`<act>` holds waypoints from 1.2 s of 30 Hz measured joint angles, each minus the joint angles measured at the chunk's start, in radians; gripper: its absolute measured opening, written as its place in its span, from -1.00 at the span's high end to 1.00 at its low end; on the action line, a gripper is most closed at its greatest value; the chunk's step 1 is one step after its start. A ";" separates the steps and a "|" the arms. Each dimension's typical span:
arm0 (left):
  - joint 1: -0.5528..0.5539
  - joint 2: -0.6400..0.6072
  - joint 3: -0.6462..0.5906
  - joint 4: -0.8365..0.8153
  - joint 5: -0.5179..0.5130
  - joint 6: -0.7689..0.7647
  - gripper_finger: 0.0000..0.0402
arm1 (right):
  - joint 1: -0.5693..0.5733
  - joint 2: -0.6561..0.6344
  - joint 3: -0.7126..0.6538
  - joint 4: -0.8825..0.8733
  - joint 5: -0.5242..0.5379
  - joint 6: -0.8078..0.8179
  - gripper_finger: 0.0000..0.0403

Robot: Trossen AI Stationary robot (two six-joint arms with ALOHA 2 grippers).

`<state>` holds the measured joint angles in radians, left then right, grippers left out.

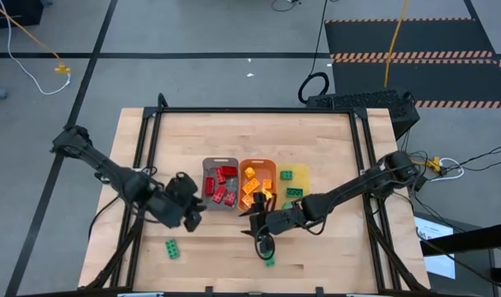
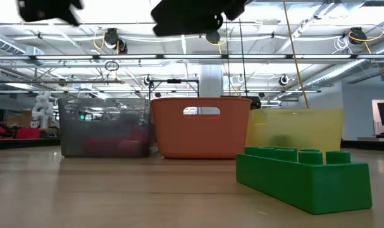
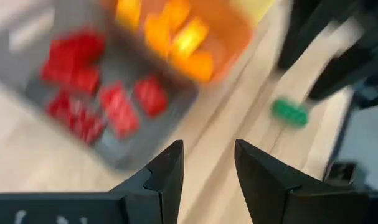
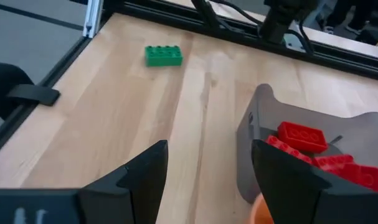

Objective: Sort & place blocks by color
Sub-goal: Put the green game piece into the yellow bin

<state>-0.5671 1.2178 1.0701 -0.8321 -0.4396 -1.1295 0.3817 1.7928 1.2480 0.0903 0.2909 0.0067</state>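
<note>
From above, nearest the table's front edge, two green blocks lie loose on the wood: one (image 1: pixel 173 248) at seven o'clock from the trays, another (image 1: pixel 269 260) at six o'clock, just under the right gripper (image 1: pixel 264 239). That second block is half hidden here, but the low view shows it plainly as a long studded green brick (image 2: pixel 303 177) lying flat on the wood.

The right gripper hangs well above the table, in front of the orange tray (image 1: pixel 268 162). Its wrist view shows the fingers (image 4: pixel 139 177) spread wide with nothing between them, and at eleven o'clock the other green block (image 4: pixel 163 55), well apart.

The left gripper (image 1: pixel 192 216) sits at seven o'clock from the grey tray (image 1: pixel 208 165). Its wrist view shows the fingers (image 3: pixel 169 171) parted and empty, with a green block (image 3: pixel 290 112) on the wood beyond.

Farther back stand the three trays in a row: grey holds red blocks (image 1: pixel 224 185), orange holds orange blocks (image 1: pixel 256 186), yellow (image 1: pixel 301 175) holds green blocks (image 1: pixel 290 184). The low view shows tray walls, the red blocks faint through the grey one.
</note>
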 joint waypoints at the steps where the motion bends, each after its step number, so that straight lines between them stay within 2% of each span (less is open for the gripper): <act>1: -0.004 0.032 0.020 -0.043 0.032 -0.047 0.29 | 0.000 -0.010 0.000 -0.014 0.000 -0.001 -0.11; 6: -0.017 0.158 0.062 -0.244 0.267 -0.255 0.29 | -0.001 -0.052 0.000 -0.084 0.001 -0.020 -0.11; 11: -0.071 0.236 0.042 -0.267 0.463 -0.315 0.29 | -0.001 -0.088 0.000 -0.149 0.001 -0.041 -0.11; 21: -0.196 0.317 0.041 -0.269 0.507 0.121 0.28 | -0.059 -0.113 -0.088 0.014 0.001 -0.090 -0.11; 25: -0.247 0.340 0.041 -0.264 0.499 0.274 0.19 | -0.085 -0.113 -0.125 0.042 0.001 -0.061 -0.11; 29: -0.279 0.379 0.041 -0.264 0.484 0.343 -0.06 | -0.094 -0.113 -0.150 0.040 0.000 -0.029 -0.11; 36: -0.292 0.451 0.040 -0.262 0.485 0.498 -0.66 | -0.078 -0.115 -0.150 0.040 -0.003 -0.019 -0.11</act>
<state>-0.8589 1.6686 1.1103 -1.0944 0.0455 -0.6314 0.3037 1.6778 1.0975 0.1299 0.2874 -0.0120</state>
